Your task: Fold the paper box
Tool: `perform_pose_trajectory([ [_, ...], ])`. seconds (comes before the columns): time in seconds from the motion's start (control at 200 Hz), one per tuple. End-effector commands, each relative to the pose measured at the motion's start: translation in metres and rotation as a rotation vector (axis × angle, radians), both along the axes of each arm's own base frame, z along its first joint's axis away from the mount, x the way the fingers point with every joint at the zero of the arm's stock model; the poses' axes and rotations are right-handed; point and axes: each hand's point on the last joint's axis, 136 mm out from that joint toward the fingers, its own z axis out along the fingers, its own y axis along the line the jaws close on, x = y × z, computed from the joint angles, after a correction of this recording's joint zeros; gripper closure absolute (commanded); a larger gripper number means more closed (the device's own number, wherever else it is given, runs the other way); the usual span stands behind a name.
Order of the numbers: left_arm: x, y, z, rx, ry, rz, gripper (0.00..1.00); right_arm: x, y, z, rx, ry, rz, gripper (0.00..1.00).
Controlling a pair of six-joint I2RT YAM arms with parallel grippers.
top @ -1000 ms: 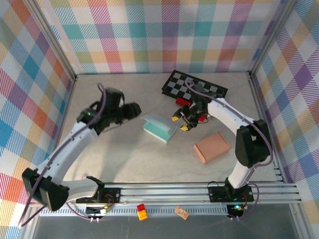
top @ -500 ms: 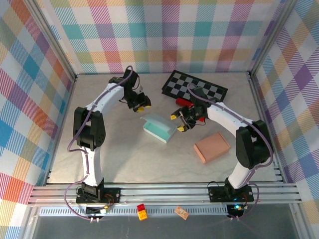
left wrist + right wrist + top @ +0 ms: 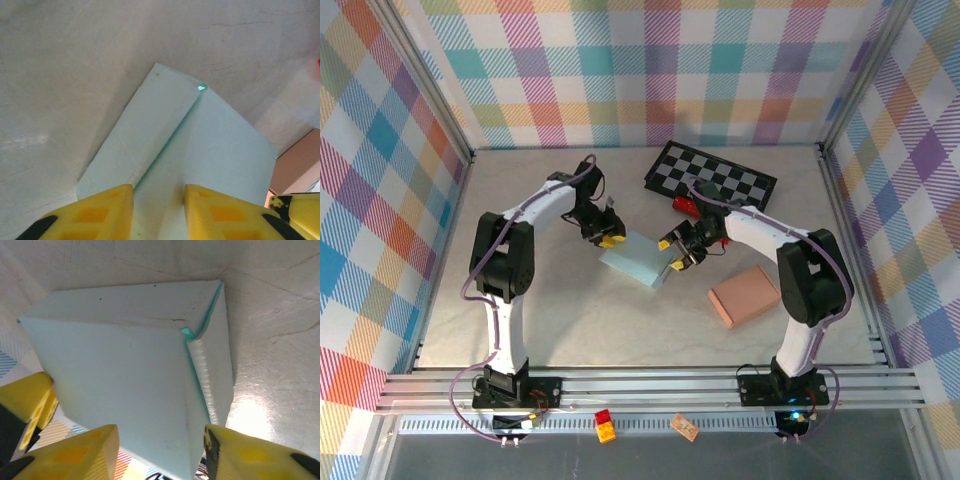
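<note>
Paper box (image 3: 636, 262): pale mint card, lid flap folded down flat, a thin darker teal line showing along the flap seam. It lies mid-desk (image 3: 550, 320), skewed to the desk edges, between the two hands.

Left hand (image 3: 609, 237): at the box's far-left corner. Its yellow fingers (image 3: 95, 215) are parted by a narrow gap over the top panel, and nothing is pinched between them.

Right hand (image 3: 674, 256): at the box's right end, fingers (image 3: 75, 452) set wider. One box edge sits in the gap (contact with either pad cannot be told).

Checkerboard (image 3: 712, 178) lies behind the right hand. Salmon block (image 3: 745, 296) lies near-right, apart from the box.
</note>
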Motion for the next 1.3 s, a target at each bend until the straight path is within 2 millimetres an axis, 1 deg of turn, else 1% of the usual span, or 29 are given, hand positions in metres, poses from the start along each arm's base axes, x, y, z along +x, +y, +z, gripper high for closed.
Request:
perform_pose_trajectory([
  [0.0,-0.002,-0.003,0.026,-0.029,-0.071,-0.012,0.71,0.003,0.006,0.006,0.007,-0.021,0.046,0.55],
  [0.105,-0.009,-0.003,0.028,-0.023,-0.077,-0.011,0.72,0.001,0.003,0.004,-0.025,-0.037,0.1,0.58],
  [0.205,-0.019,0.0,0.023,-0.002,-0.067,-0.01,0.71,-0.003,-0.006,0.004,-0.082,-0.056,0.175,0.58],
  [0.26,-0.024,0.004,0.021,0.018,-0.066,-0.007,0.68,-0.006,-0.012,0.006,-0.113,-0.084,0.213,0.54],
  [0.345,-0.03,0.011,0.019,0.042,-0.068,0.0,0.63,-0.012,-0.018,0.007,-0.135,-0.124,0.256,0.42],
  [0.38,-0.032,0.012,0.019,0.05,-0.071,0.0,0.61,-0.015,-0.019,0.007,-0.129,-0.133,0.27,0.39],
  [0.475,-0.036,0.015,0.015,0.062,-0.068,-0.011,0.55,-0.022,-0.015,0.003,-0.097,-0.142,0.296,0.34],
  [0.58,-0.038,0.013,0.012,0.053,-0.054,-0.016,0.54,-0.025,-0.005,-0.002,-0.057,-0.155,0.317,0.32],
  [0.68,-0.039,0.012,0.011,0.055,-0.052,-0.014,0.54,-0.023,0.005,-0.006,-0.055,-0.168,0.342,0.32],
  [0.77,-0.043,0.012,0.009,0.058,-0.042,-0.013,0.54,-0.022,0.007,-0.011,-0.066,-0.165,0.35,0.34],
  [0.925,-0.057,0.01,0.007,0.058,-0.03,-0.012,0.54,-0.02,0.004,-0.019,-0.089,-0.182,0.379,0.37],
  [1.11,-0.077,0.005,0.009,0.028,-0.004,0.008,0.54,-0.02,-0.004,-0.032,-0.148,-0.184,0.477,0.42],
  [1.22,-0.085,-0.001,0.016,-0.006,-0.002,0.004,0.54,-0.017,-0.009,-0.032,-0.175,-0.217,0.528,0.42],
  [1.295,-0.084,0.005,0.025,0.006,-0.032,0.007,0.53,-0.015,-0.011,-0.029,-0.187,-0.241,0.556,0.42],
])
